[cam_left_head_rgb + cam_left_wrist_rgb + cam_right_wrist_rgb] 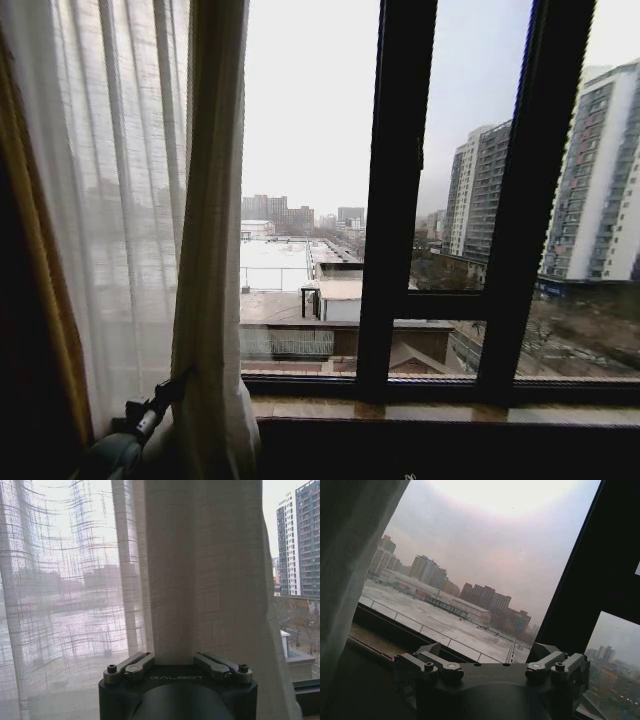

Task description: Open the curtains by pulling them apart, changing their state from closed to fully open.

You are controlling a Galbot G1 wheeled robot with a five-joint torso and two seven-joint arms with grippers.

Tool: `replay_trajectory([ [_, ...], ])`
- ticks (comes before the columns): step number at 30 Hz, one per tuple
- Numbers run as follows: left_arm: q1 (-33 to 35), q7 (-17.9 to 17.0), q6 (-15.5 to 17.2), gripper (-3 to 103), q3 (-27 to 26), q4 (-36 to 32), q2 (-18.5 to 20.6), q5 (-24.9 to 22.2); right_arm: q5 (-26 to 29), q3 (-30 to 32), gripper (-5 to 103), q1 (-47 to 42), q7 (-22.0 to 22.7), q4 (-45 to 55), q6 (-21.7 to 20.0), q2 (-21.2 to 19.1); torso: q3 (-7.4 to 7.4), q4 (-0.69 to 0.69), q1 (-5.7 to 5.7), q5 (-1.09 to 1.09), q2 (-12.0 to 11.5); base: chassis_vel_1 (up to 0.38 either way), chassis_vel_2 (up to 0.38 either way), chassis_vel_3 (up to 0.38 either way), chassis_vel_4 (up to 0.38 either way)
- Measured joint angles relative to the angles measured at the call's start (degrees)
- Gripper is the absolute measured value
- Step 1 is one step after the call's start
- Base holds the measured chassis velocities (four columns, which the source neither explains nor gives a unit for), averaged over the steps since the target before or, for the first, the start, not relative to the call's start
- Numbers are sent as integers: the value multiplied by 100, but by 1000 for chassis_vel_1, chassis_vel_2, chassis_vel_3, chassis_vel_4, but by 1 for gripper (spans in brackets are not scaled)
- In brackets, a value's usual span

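Observation:
One of the curtains (120, 200), a sheer white pleated panel, hangs gathered at the window's left side, with its thick folded edge (215, 250) next to the bare glass. My left gripper (165, 395) is low at the bottom left, right up against that folded edge. In the left wrist view the curtain (200, 580) hangs directly in front of the left gripper (174, 665), with see-through pleats beside the fold. My right gripper (495, 667) faces bare glass, and the curtain (350, 555) edge lies off to one side of it.
A dark drape with a golden-tan edge (35, 260) hangs at the far left. Black window frame bars (395, 200) cross the glass, and another bar (535, 200) stands farther right. A stone sill (450, 410) runs below the window. City buildings show outside.

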Motion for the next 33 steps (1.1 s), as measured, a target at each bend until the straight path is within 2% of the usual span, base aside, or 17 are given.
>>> replay_trajectory([
  [4,113,72,7,0,-111,-73,22,16,4,-1,100,-1,47,-21,-10,-3,2,-7,-1,5,-1,-13,-2,7,3],
  [7,207,-5,37,0,-258,-153,18,26,3,14,100,-3,50,-27,-11,-4,2,-10,0,2,-2,-59,-29,42,13],
  [8,324,-195,73,0,-484,-241,-15,30,2,29,100,-6,50,-34,-11,-4,2,-9,0,3,-2,0,0,0,0],
  [9,324,-195,73,0,-484,-241,-15,30,2,29,100,-6,50,-34,-11,-4,2,-9,0,3,-2,0,0,0,0],
  [11,538,-446,98,0,-838,-373,-63,7,1,45,100,-17,50,-41,-11,-3,2,-5,1,1,-2,0,0,0,0],
  [12,697,-516,81,0,-1100,-433,-79,9,1,61,100,-28,50,-47,-10,-2,2,-3,1,-1,-2,0,0,0,0],
  [13,697,-516,81,0,-1100,-433,-79,9,1,61,100,-28,50,-47,-10,-2,2,-3,1,-1,-2,0,0,0,0],
  [14,874,-529,56,0,-1407,-478,-81,11,1,65,100,-32,48,-65,-5,-2,1,-1,0,-1,-2,0,0,0,0],
  [16,1061,-509,49,0,-1744,-518,-55,-60,2,65,100,-28,45,-90,-1,-1,0,-1,-1,-1,-1,0,0,0,0],
  [17,1061,-509,49,0,-1744,-518,-55,-60,2,65,100,-28,45,-90,-1,-1,0,-1,-1,-1,-1,0,0,0,0],
  [19,1340,-371,42,0,-2137,-598,41,-163,2,57,100,5,42,-117,-1,-2,0,-2,-1,2,-2,0,0,0,0],
  [26,1962,-240,41,0,-2743,-914,127,-373,32,34,100,86,33,-141,-3,-2,1,-6,0,2,-2,0,0,0,0],
  [33,2485,-157,-54,0,-3342,-893,182,-542,173,25,100,89,-32,-143,-7,-1,0,-6,-1,3,-1,0,0,0,0],
])
